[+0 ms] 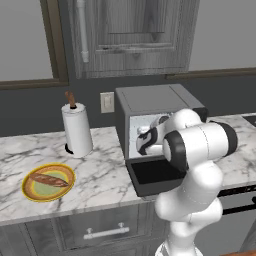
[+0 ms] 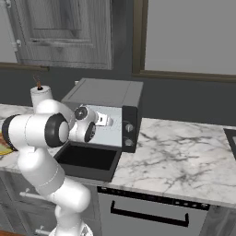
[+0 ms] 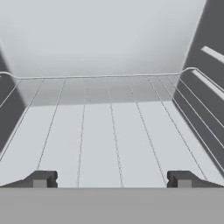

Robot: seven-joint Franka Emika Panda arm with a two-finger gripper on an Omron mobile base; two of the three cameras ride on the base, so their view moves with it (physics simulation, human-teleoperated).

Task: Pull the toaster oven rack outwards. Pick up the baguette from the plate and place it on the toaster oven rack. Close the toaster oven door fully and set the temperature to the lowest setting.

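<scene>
with the two-finger claw [image 3: 112, 179] spread wide, settle onto the thin silvery wire rack [image 3: 109, 131]'s front bar, then pull straight outward.

No text, label, brand, number or sign can be read anywhere: the toaster oven [image 2: 103, 110] and its two knobs at 3 o'clock on its front carry no legible markings.

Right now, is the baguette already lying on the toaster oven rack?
No, the baguette lies on the plate on the counter, left of the toaster oven, and the toaster oven rack carries nothing.
</scene>
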